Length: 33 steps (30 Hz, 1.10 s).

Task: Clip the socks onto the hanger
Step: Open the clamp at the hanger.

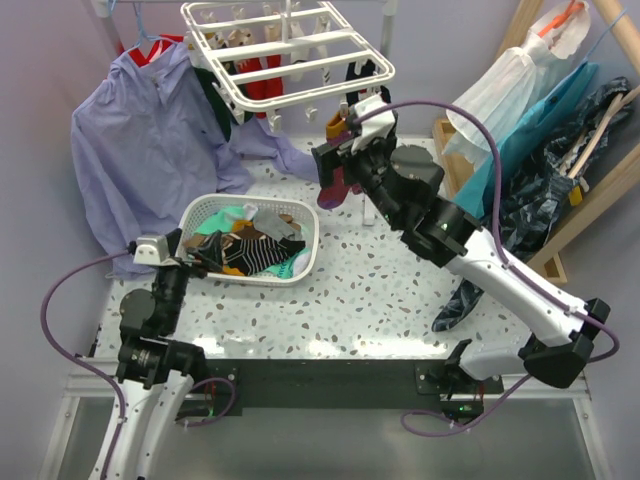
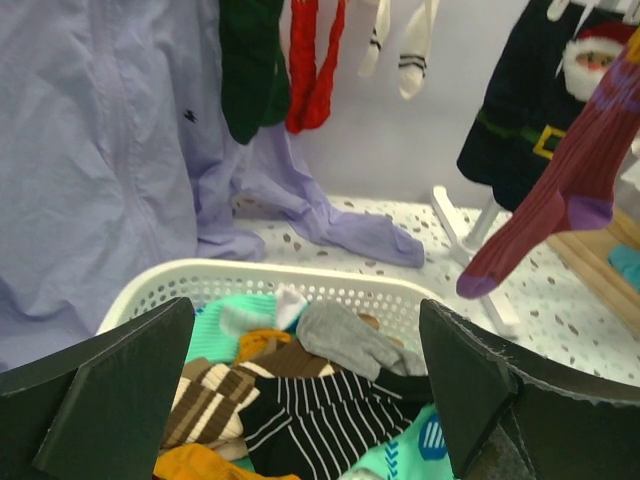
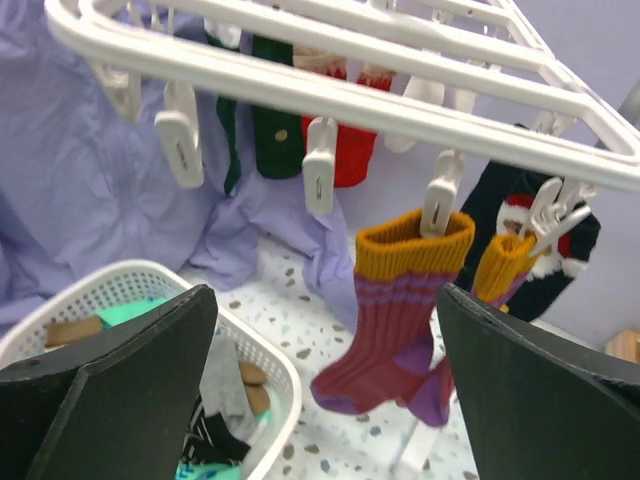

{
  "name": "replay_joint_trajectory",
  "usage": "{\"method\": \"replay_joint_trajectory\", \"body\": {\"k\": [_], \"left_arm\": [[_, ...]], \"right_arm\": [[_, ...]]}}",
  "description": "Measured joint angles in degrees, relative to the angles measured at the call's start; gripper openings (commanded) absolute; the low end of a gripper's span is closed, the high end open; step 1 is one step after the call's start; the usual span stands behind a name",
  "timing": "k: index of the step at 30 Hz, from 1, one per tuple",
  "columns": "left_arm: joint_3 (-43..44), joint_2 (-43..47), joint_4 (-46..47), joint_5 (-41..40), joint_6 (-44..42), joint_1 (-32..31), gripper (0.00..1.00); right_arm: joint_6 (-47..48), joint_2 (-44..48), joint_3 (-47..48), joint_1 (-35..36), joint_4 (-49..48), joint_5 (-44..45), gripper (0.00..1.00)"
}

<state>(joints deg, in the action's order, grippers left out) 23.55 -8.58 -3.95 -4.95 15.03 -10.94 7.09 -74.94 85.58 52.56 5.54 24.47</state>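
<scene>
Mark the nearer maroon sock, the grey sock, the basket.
nearer maroon sock (image 3: 395, 315), right wrist view, mid-leg below the orange cuff.
grey sock (image 2: 350, 340), left wrist view, middle of its body.
basket (image 2: 300, 270), left wrist view, far rim.

The hanger (image 3: 400, 110) runs past the frame's edges; the right arm (image 1: 480, 255) hides part of the maroon socks (image 1: 331, 190).

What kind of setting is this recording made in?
Probably a staged laundry-drying corner: a clip hanger above a speckled table, a basket of loose socks, and a lavender shirt hung alongside.
</scene>
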Motion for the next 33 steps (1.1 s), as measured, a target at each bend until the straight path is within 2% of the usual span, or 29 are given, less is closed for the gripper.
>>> {"method": "replay_joint_trajectory", "body": {"k": [2,6,17,24,33], "left_arm": [[0.02,-1.84,-0.07,1.44,0.48,0.0,1.0],[0.83,-6.78,0.0,6.34,0.96,0.0,1.0],[14.88,-33.07,2.21,23.87,3.67,-0.33,1.0],[16.17,-39.41,11.61,27.28,6.08,-2.08,1.0],[19.45,-46.75,25.73,25.68,6.91,-8.22,1.0]], "right_arm": [[-1.07,-1.95,2.78,-2.47,0.37,-2.62,0.82],[-3.65,-5.03,6.64,-6.71,1.07,-8.48,0.73],[-8.02,-11.32,14.08,-9.42,1.42,-16.31,0.67],[-9.68,-12.59,14.08,-9.68,1.49,-16.48,0.58],[-11.69,-14.47,14.08,-10.38,1.14,-15.87,0.49]]}}
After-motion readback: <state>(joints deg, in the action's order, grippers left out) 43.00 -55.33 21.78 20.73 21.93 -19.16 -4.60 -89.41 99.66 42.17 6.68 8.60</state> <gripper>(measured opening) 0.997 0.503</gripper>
